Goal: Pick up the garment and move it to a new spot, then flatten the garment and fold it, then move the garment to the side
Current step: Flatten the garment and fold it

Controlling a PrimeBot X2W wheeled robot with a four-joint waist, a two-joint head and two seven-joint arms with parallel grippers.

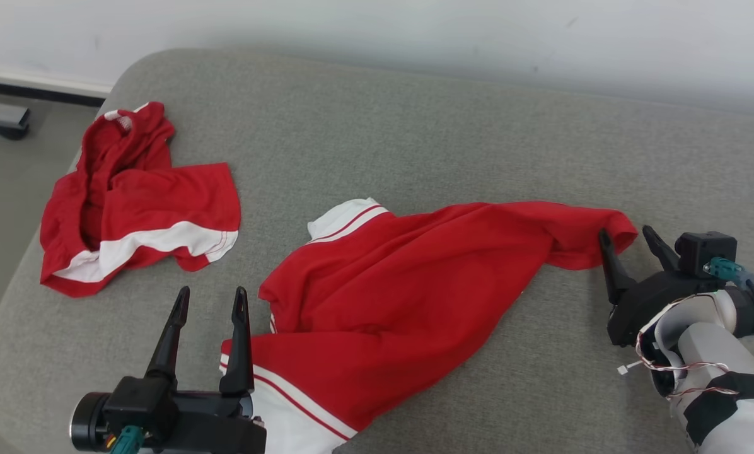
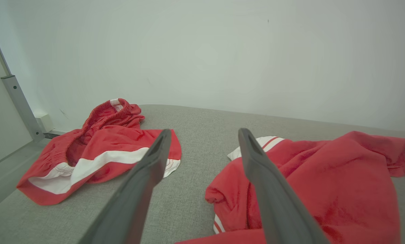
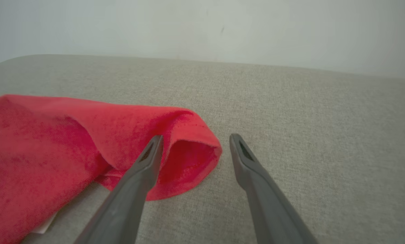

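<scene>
Red shirt (image 1: 402,277) lies rumpled on grey cushion (image 1: 415,126), red shorts (image 1: 137,202) apart at left; left gripper (image 1: 212,291) by shirt hem, right gripper (image 1: 625,231) by shirt sleeve, both jaws spread, empty.

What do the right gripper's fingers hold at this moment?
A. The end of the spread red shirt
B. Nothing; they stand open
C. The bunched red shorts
B: in the right wrist view the right gripper has its fingers spread wide apart, and the red shirt lies loose on the grey cushion at their tips, not pinched.
</scene>
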